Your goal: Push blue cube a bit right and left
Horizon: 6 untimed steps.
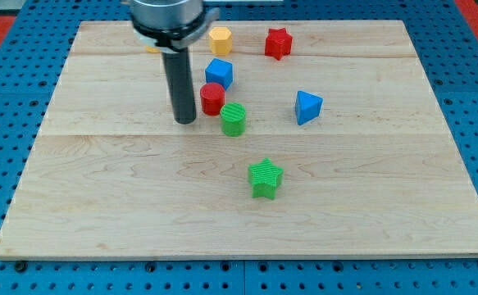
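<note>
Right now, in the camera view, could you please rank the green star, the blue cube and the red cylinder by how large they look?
1. green star, largest, though it lies nearest the view's bottom, which may flatter it.
2. blue cube.
3. red cylinder, close to the cube, so that order is unsure.

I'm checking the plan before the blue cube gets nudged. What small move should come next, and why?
Probably slide my tip toward the view's top, to the left of the blue cube. It now sits just left of the red cylinder, below the cube, so pushing right from here would likely hit the cylinder first.
</note>
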Tool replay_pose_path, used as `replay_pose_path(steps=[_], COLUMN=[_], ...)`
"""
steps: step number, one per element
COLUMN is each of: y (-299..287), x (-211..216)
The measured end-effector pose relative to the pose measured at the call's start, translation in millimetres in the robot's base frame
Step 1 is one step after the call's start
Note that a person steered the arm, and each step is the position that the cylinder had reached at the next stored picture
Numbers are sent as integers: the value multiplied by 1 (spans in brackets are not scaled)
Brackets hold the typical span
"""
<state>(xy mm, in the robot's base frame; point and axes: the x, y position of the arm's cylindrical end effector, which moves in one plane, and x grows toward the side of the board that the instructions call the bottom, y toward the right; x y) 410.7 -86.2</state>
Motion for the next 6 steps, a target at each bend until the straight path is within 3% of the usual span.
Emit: replay_pose_path(steps=[4, 5, 6], y=[26, -4, 26], x=[-22, -57, -80])
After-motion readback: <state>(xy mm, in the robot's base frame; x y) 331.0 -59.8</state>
